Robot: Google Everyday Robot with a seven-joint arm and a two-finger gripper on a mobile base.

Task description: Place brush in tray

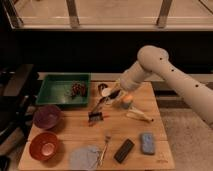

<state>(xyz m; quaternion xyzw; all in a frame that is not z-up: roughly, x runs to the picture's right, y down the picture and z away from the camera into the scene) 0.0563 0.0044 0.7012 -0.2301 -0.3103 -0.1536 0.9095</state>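
Two bowls (pixel 47 116) (pixel 44 146), one tray (pixel 54 91), one brush (pixel 95 116), one tool (pixel 105 98).

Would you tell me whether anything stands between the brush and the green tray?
Nothing visible does: the gripper holds the brush just off the tray's near right corner. Inside the tray, a dark cluster sits by its right end.
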